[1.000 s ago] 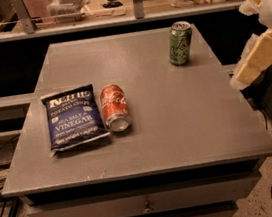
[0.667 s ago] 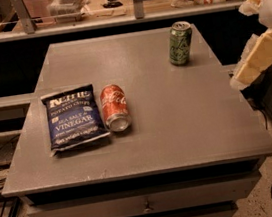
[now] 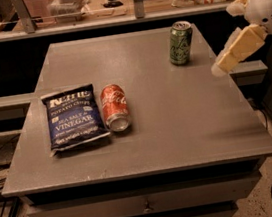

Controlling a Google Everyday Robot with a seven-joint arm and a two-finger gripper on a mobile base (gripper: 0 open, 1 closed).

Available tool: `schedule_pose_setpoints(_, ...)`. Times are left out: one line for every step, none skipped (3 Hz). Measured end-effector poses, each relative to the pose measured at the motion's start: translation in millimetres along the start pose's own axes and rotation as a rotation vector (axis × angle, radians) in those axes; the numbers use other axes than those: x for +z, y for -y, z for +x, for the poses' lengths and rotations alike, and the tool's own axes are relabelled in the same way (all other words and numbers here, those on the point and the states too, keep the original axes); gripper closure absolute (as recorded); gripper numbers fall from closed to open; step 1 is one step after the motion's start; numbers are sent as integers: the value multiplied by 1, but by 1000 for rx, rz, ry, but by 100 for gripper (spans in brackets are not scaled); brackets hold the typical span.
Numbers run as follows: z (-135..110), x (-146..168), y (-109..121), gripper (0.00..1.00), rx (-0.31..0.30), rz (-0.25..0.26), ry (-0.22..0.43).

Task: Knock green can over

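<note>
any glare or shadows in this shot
Camera view: light seems overhead; drawers under the table sit in shade; a glint on the silver end of the red can; the green can, upright at far right, casts a faint shadow; the hand, at the right edge apart from it, is brightly lit.

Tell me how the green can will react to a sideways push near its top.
The green can stands upright, tall on a narrow base, so it will probably tip rather than slide. Once down, its round body may roll on the smooth table. The gripper hovers at the view's right, apart from it.
</note>
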State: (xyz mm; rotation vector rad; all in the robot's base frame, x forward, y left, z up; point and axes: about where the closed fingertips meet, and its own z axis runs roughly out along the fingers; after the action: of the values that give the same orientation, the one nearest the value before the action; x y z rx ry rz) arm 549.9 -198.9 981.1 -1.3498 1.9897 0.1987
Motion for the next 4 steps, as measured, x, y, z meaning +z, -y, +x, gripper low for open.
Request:
schedule_pose_setpoints(1, 17, 26, 0, 41, 15, 43)
schedule_pose_setpoints(15, 31, 55, 0, 113, 54, 34)
schedule_pose_setpoints(17, 32, 57, 0, 125, 56, 32)
schedule_pose_setpoints(34, 47, 64, 0, 199, 23, 78)
